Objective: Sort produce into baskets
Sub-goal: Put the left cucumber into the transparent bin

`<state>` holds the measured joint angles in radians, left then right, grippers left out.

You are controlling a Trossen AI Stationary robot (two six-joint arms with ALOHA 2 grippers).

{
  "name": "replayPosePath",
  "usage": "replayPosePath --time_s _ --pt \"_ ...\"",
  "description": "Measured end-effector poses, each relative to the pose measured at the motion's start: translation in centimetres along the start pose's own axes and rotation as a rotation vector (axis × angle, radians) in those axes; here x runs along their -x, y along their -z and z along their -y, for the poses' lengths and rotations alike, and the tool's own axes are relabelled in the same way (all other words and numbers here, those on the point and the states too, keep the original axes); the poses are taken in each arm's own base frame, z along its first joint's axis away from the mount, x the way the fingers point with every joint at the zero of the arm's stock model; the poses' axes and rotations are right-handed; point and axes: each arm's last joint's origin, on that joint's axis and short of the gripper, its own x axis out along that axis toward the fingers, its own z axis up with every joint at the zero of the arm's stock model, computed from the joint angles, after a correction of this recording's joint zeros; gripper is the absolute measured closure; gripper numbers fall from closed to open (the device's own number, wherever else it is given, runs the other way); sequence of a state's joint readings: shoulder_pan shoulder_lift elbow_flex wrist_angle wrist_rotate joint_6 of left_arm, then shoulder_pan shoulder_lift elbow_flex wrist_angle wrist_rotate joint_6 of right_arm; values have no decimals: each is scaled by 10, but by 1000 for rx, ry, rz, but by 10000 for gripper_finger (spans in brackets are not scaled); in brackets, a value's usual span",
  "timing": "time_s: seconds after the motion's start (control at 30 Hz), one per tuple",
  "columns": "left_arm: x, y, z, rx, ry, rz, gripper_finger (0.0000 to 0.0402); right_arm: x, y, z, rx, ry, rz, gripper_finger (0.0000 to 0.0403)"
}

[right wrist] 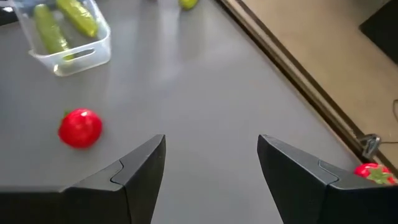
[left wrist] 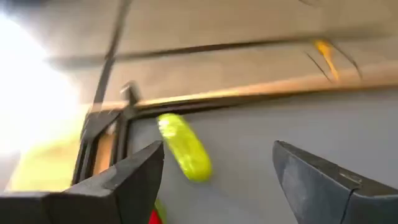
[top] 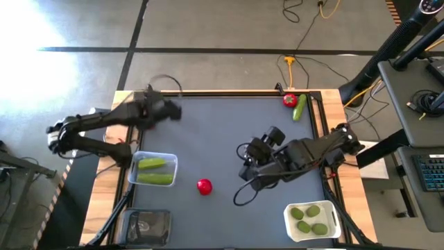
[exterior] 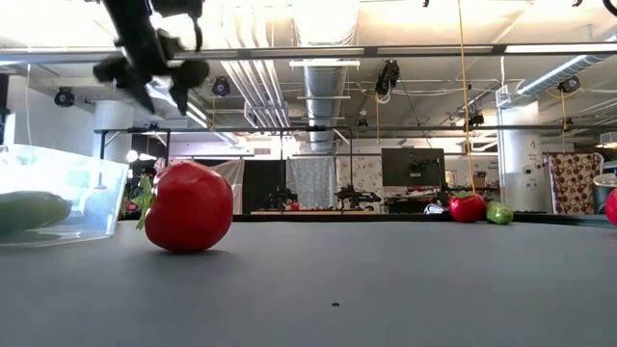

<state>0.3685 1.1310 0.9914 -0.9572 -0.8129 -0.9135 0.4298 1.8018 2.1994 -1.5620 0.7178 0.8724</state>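
My left gripper (top: pixel 168 110) hangs open over the table's far left part, nothing between its fingers (left wrist: pixel 217 149). My right gripper (top: pixel 251 165) is open too, above the table right of the middle (right wrist: pixel 211 140). A red tomato (top: pixel 204 186) lies alone on the mat (right wrist: pixel 79 127). The clear basket (top: pixel 152 169) at the near left holds two cucumbers (right wrist: pixel 62 25). The white basket (top: pixel 311 219) at the near right holds four limes. The dark basket (top: pixel 147 226) stands at the near left corner. A second tomato (top: pixel 290 100) and a cucumber (top: pixel 299 108) lie at the far right corner.
The dark mat is framed by a wooden rim (top: pixel 333 104). A clamp (top: pixel 278 88) sits on the far edge by the corner tomato. A small green piece (right wrist: pixel 188 3) shows beyond the clear basket. Open mat lies between the two arms, around the lone tomato (exterior: pixel 188 207).
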Motion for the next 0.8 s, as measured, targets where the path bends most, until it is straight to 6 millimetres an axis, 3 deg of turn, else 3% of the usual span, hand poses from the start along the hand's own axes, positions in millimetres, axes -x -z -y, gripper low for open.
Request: replayPosePath --time_s 0.07,0.17,0.4,0.8 --pt "-21 -7 -9 166 -67 -13 120 0 4 -6 -3 -6 -3 157" --pt "-46 -8 -19 256 -149 -32 120 1 11 -16 -8 -13 -8 159" --pt "-97 8 -19 212 -129 -148 120 -2 22 -32 -9 -1 -8 156" --pt "-159 23 -25 265 -193 -319 120 -7 24 -36 -45 12 -14 161"
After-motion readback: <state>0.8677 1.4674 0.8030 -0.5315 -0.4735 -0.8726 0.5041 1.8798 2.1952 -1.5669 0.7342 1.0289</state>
